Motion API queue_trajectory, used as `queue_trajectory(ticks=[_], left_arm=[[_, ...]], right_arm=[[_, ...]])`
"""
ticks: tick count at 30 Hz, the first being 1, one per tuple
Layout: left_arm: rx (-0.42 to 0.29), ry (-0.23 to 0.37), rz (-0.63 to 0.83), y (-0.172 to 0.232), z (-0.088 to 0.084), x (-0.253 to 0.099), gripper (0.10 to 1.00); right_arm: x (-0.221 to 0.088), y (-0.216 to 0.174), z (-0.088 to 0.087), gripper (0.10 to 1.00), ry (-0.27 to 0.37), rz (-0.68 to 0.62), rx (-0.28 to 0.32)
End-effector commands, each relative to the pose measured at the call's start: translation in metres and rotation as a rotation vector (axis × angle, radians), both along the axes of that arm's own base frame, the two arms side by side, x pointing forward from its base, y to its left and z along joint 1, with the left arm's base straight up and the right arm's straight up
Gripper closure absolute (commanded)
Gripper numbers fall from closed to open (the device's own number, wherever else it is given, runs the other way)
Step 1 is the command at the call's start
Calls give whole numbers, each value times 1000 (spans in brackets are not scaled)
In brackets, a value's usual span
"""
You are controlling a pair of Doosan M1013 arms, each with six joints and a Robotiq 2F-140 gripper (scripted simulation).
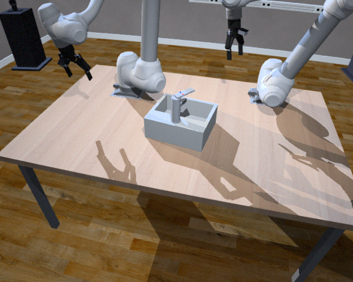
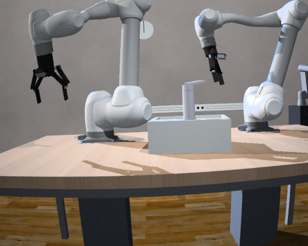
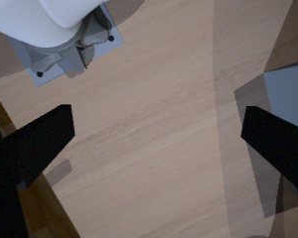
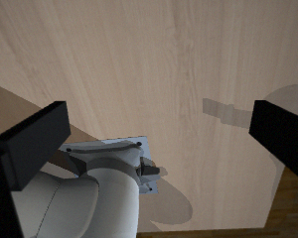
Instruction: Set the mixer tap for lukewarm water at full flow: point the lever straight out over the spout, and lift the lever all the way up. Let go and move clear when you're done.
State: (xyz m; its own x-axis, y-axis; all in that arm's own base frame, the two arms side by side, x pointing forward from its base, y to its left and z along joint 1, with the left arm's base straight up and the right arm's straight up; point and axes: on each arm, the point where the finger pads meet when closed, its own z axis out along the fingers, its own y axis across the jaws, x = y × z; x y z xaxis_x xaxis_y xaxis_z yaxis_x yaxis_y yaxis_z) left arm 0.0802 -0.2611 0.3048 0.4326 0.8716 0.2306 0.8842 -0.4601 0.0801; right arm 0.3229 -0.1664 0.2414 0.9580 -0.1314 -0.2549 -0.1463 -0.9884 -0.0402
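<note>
A plain grey wall point(image 1: 186, 21) point(image 2: 170, 58) stands behind my table point(image 1: 64, 121) point(image 2: 56, 169) point(image 3: 139, 124) point(image 4: 164, 50). From the top, white skirting meets a wood-plank floor point(image 1: 94, 227) point(image 2: 175, 222) point(image 4: 288, 208), a dark pedestal point(image 1: 23, 39) stands at upper left, and long shadows cross the pale wooden top. My grey basin point(image 1: 173, 138) point(image 2: 188, 136) point(image 3: 293, 94) sits on the table, with the mixer tap point(image 1: 175, 112) point(image 2: 188, 104) upright on its rim; the lever point(image 1: 186, 92) point(image 2: 197, 82) reaches out on the same side as the spout point(image 1: 183, 101), over the bowl. The exterior view gives me a pale round disc point(image 2: 147, 30) on the wall, and the lever sloping upward, though I can't tell whether it is at its upper limit. My right gripper point(image 1: 80, 76) point(image 2: 52, 100) point(image 4: 160, 117) hangs well apart from the tap, and my left gripper point(image 1: 235, 55) point(image 2: 218, 81) point(image 3: 158, 121) also hangs apart from it; both are wide open, holding nothing. My left wrist sees bare grain, a base plate point(image 3: 116, 41) and a corner of the basin. My right wrist sees shadowed wood, another base plate point(image 4: 145, 144) and floor beyond the table edge.
</note>
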Motion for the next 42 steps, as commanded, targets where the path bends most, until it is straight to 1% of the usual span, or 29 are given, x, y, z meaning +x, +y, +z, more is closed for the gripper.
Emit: queue_trajectory(ticks=[1, 9, 11, 16, 19, 26, 28, 32, 36, 42], left_arm=[[-1, -1, 0, 0, 1, 0, 98], [-1, -1, 0, 0, 1, 0, 98], [-1, -1, 0, 0, 1, 0, 98], [-1, -1, 0, 0, 1, 0, 98], [-1, -1, 0, 0, 1, 0, 98], [-1, -1, 0, 0, 1, 0, 98], [-1, -1, 0, 0, 1, 0, 98], [-1, -1, 0, 0, 1, 0, 98], [-1, -1, 0, 0, 1, 0, 98], [-1, -1, 0, 0, 1, 0, 98]], right_arm=[[-30, -41, -2, 98, 19, -187, 12], [-97, -95, -5, 98, 57, -526, 34], [-97, -95, -5, 98, 57, -526, 34], [-153, -123, -6, 98, 84, -781, 56], [-182, -133, -7, 98, 98, -906, 69], [-238, -144, -8, 98, 123, -1148, 99], [-238, -144, -8, 98, 123, -1148, 99], [-259, -145, -9, 98, 132, -1242, 112], [-274, -146, -9, 98, 139, -1305, 121], [-284, -145, -9, 98, 143, -1350, 128]])
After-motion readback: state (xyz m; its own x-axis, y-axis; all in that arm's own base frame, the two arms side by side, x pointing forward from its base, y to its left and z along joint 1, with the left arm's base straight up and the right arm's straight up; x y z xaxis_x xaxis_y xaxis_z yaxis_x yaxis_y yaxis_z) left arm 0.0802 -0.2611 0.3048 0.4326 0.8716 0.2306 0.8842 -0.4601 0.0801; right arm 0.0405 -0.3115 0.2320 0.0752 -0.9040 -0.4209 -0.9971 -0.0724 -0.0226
